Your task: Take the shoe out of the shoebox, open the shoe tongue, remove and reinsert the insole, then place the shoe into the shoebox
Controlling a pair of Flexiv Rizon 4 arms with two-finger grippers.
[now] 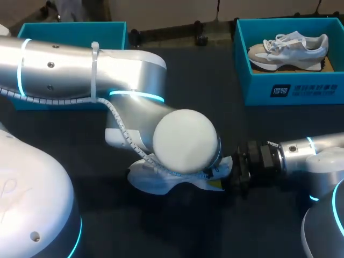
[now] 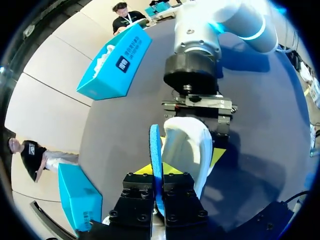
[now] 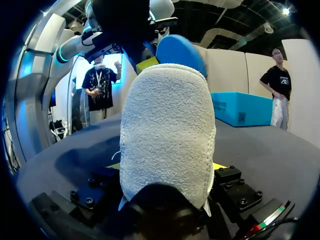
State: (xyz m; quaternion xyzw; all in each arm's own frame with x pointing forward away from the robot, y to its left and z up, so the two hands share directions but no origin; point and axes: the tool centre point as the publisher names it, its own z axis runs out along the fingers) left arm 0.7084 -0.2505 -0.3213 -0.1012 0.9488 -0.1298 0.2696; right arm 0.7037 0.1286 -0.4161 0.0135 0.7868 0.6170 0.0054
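Note:
A white shoe (image 1: 156, 181) lies on the dark table, mostly hidden under my left arm's wrist. My right gripper (image 1: 230, 173) comes in from the right, shut on the shoe's heel; in its own view the white heel (image 3: 167, 135) fills the gap between its fingers (image 3: 167, 169). My left gripper (image 2: 159, 172) is shut on the thin blue insole (image 2: 156, 145), which stands on edge beside the shoe's opening (image 2: 187, 145). From the right wrist view the insole's end (image 3: 180, 52) shows above the heel.
A teal shoebox (image 1: 290, 88) at the back right holds a second grey-white sneaker (image 1: 290, 48). Another teal box (image 1: 70, 29) stands at the back left, partly behind my left arm.

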